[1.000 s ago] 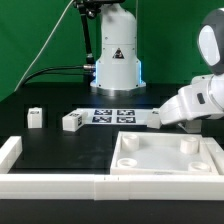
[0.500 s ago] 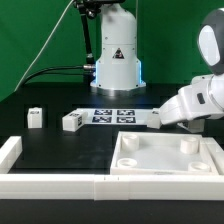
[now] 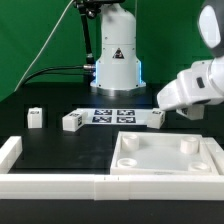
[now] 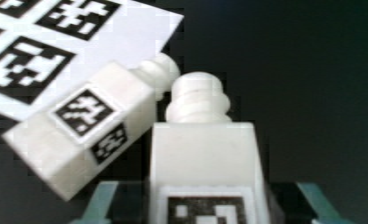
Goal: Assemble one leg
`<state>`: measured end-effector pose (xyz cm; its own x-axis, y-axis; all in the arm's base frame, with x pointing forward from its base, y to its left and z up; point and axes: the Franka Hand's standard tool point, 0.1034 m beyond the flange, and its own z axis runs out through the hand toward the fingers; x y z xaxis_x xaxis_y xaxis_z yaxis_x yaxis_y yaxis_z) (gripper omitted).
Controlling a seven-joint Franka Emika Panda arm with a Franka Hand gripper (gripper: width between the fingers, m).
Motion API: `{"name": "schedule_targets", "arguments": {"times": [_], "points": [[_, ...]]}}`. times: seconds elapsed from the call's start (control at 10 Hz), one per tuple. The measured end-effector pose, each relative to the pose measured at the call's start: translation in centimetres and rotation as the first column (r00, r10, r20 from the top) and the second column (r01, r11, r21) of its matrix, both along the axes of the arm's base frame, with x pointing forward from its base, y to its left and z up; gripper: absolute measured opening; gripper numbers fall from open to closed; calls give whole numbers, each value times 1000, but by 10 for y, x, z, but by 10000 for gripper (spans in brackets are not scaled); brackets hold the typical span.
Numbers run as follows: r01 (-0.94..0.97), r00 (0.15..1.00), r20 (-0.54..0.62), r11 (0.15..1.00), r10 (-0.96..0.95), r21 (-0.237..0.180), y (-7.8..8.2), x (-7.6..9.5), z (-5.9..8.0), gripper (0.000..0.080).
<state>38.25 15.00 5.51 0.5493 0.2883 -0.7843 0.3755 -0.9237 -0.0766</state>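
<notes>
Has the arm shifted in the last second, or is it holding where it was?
Yes. In the exterior view the arm's white wrist housing has risen away from the tray-like piece, uncovering a leg beside the marker board.

Glossy white rounded arm (image 3: pixel 190 88); white base (image 3: pixel 117 55) bearing black triangle mark; black cables

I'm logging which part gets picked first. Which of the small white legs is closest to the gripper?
The leg between the gripper's fingers, then the one at the marker board's end on the exterior view's right. The other two sit far off on the exterior view's left.
</notes>
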Motion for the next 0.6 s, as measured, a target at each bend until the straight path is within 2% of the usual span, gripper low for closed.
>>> {"name": "schedule_targets", "arguments": {"times": [0.2, 0.3, 0.4, 0.5, 0.6], "points": [[16, 996, 85, 1000, -18, 22, -3, 10, 22, 287], [13, 997, 75, 1000, -15, 19, -4, 4, 21, 287], [15, 995, 97, 999, -18, 28, -3, 8, 17, 287], [18, 981, 190, 998, -29, 60, -1, 17, 15, 287], [16, 965, 261, 996, -37, 83, -3, 17, 16, 287]]}}
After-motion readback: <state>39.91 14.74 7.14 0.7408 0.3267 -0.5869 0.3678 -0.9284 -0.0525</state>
